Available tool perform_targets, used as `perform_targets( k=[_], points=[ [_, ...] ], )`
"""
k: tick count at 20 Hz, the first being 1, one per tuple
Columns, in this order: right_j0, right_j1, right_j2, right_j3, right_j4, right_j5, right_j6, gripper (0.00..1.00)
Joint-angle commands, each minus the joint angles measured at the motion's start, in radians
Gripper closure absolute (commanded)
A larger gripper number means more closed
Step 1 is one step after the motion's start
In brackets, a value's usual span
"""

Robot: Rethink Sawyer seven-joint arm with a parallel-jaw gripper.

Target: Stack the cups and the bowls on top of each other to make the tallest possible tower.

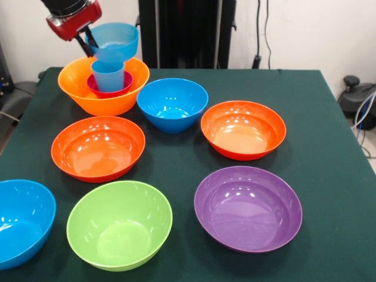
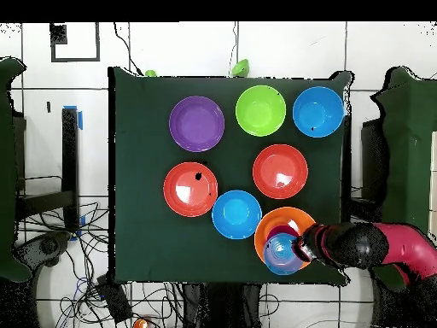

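Note:
The tower stands at the table's far left. A large yellow-orange bowl (image 1: 82, 94) holds a small magenta bowl (image 1: 120, 89). The light-blue tumbler (image 1: 108, 76) stands upright in the magenta bowl. The small pale-blue bowl (image 1: 116, 40) is held in the air above the tumbler. My gripper (image 1: 91, 40) comes in from the upper left, and its black fingers are closed on the pale-blue bowl's left rim. In the overhead view the gripper (image 2: 300, 248) is at the pale-blue bowl (image 2: 280, 254), over the yellow-orange bowl (image 2: 275, 217).
Loose bowls are spread over the green table (image 1: 329, 147). They are blue (image 1: 172, 104), red-orange (image 1: 243, 129), a second red-orange (image 1: 98, 147), lime green (image 1: 119, 224), purple (image 1: 248, 207), and a second blue (image 1: 20, 220) at the near left edge.

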Motion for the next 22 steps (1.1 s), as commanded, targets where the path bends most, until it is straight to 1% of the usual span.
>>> perform_targets(
  k=[1, 22],
  points=[
    [0.068, 0.012, 0.001, -0.042, -0.061, -0.059, -0.165, 1.00],
    [0.071, 0.007, -0.001, -0.054, -0.060, -0.039, -0.179, 1.00]
  ],
)
